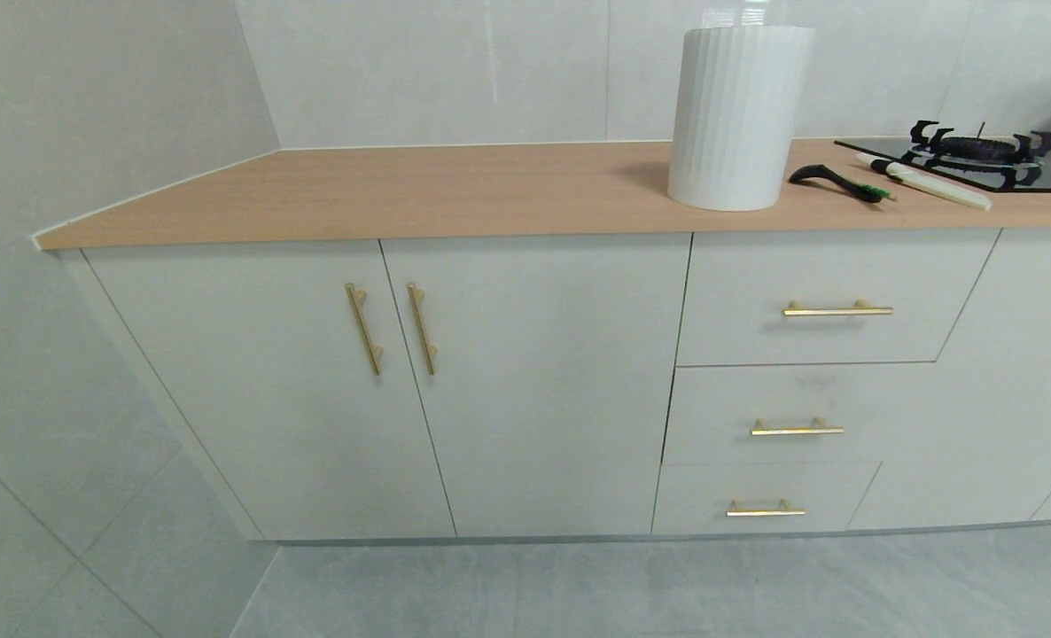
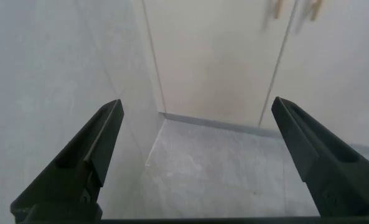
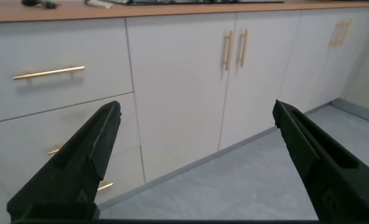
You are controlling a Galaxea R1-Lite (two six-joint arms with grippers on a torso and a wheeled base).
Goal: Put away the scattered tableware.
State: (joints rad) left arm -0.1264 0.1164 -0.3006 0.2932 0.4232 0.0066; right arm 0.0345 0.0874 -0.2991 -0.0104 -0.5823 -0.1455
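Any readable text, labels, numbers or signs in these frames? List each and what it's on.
None can be read.
The white ribbed container, cabinet doors, drawers and countertop carry no print.
The black utensil and white-handled utensil by the hob show no markings that can be made out.

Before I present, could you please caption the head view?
White ribbed container, black utensil and white utensil on wooden counter beside hob.
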